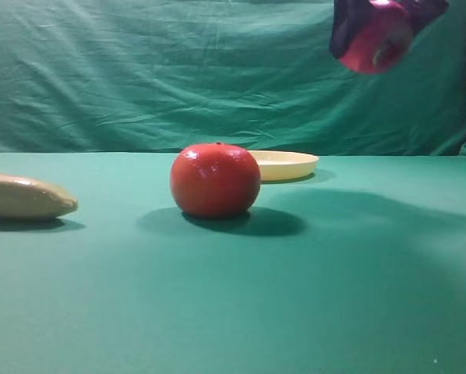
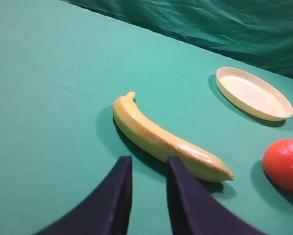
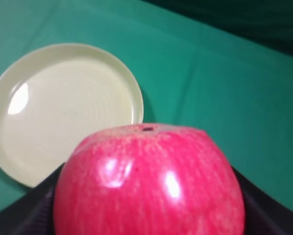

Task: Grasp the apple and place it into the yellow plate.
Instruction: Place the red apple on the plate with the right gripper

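The apple (image 1: pixel 375 43), glossy magenta-red, hangs high in the air at the upper right, held in my right gripper (image 1: pixel 383 22), which is shut on it. In the right wrist view the apple (image 3: pixel 149 181) fills the lower frame between dark fingers (image 3: pixel 271 213). The yellow plate (image 3: pixel 63 112) lies below and to the left of it. In the high view the plate (image 1: pixel 287 165) lies on the table behind the orange-red fruit, below and left of the apple. It also shows in the left wrist view (image 2: pixel 254 93). My left gripper (image 2: pixel 149 164) is empty, its jaws nearly together, low over the cloth.
An orange-red tomato-like fruit (image 1: pixel 215 180) stands mid-table in front of the plate and shows in the left wrist view (image 2: pixel 285 164). A yellow banana (image 1: pixel 22 196) lies at the left, just beyond my left fingertips (image 2: pixel 166 139). Green cloth (image 1: pixel 217 70) hangs behind.
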Controlling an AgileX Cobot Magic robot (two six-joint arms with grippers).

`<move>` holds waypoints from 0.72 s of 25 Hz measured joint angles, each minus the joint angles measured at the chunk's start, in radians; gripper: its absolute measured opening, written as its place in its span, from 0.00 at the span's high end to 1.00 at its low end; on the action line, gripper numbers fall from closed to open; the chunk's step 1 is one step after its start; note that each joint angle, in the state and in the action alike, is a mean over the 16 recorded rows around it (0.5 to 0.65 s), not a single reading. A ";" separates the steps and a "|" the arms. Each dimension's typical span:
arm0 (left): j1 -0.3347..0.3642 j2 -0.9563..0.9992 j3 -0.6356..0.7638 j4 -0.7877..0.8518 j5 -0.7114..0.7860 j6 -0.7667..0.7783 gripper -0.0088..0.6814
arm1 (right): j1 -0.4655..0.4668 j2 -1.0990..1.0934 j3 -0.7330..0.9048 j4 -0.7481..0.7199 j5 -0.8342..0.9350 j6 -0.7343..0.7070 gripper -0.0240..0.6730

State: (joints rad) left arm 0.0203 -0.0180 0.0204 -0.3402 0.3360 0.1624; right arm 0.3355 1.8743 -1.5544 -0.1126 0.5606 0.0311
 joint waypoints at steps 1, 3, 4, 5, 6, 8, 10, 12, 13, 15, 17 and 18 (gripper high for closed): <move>0.000 0.000 0.000 0.000 0.000 0.000 0.76 | 0.006 0.020 -0.026 0.000 -0.006 -0.001 0.24; 0.000 0.000 0.000 0.000 0.000 0.000 0.76 | 0.019 0.065 -0.071 0.000 -0.023 -0.002 0.24; 0.000 0.000 0.000 0.000 0.000 0.000 0.76 | 0.026 0.087 -0.090 0.000 -0.033 -0.002 0.24; 0.000 0.000 0.000 0.000 0.000 0.000 0.76 | 0.034 0.110 -0.106 0.000 -0.044 -0.003 0.24; 0.000 0.000 0.000 0.000 0.000 0.000 0.76 | 0.043 0.133 -0.120 0.000 -0.057 -0.003 0.24; 0.000 0.000 0.000 0.000 0.000 0.000 0.76 | 0.060 0.176 -0.142 0.000 -0.083 -0.003 0.24; 0.000 0.000 0.000 0.000 0.000 0.000 0.76 | 0.076 0.215 -0.157 0.000 -0.109 -0.003 0.24; 0.000 0.000 0.000 0.000 0.000 0.000 0.76 | 0.089 0.248 -0.166 0.000 -0.134 -0.003 0.24; 0.000 0.000 0.000 0.000 0.000 0.000 0.76 | 0.095 0.263 -0.169 0.000 -0.145 -0.003 0.24; 0.000 0.000 0.000 0.000 0.000 0.000 0.76 | 0.104 0.287 -0.173 0.000 -0.165 -0.003 0.24; 0.000 0.000 0.000 0.000 0.000 0.000 0.76 | 0.111 0.305 -0.174 0.000 -0.180 -0.003 0.23; 0.000 0.000 0.000 0.000 0.000 0.000 0.76 | 0.113 0.311 -0.175 0.000 -0.187 -0.003 0.22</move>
State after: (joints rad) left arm 0.0203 -0.0180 0.0204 -0.3402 0.3360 0.1624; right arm 0.4490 2.1857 -1.7292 -0.1126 0.3739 0.0280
